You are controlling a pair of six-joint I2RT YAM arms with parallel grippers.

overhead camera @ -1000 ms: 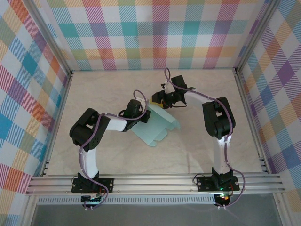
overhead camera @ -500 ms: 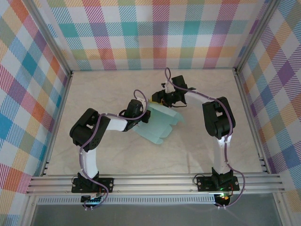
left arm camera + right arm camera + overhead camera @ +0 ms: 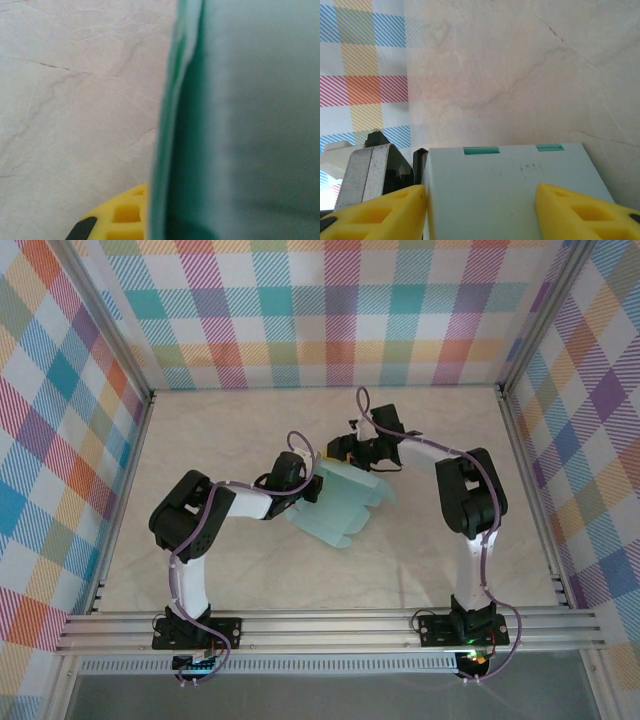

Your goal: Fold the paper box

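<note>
The paper box (image 3: 345, 508) is a pale mint-teal card sheet, partly folded, in the middle of the table between the two arms. My left gripper (image 3: 309, 486) is shut on its left edge. In the left wrist view the card (image 3: 240, 125) stands edge-on beside one yellow finger (image 3: 120, 220). My right gripper (image 3: 346, 453) sits at the sheet's far edge. In the right wrist view its yellow fingers (image 3: 380, 212) stand apart, open, with a slotted panel of the paper box (image 3: 510, 185) lying between them; the left finger is at the panel's side edge.
The table (image 3: 220, 430) has a pale marble-look top, closed in by checked walls (image 3: 330, 310) at the back and both sides. An aluminium rail (image 3: 330, 625) runs along the near edge. A black and metal part (image 3: 375, 170) is left of the panel in the right wrist view.
The left gripper has closed onto the card's edge. The right arm has shifted slightly right and its jaws have widened. The sheet's right side has spread a little further right.
</note>
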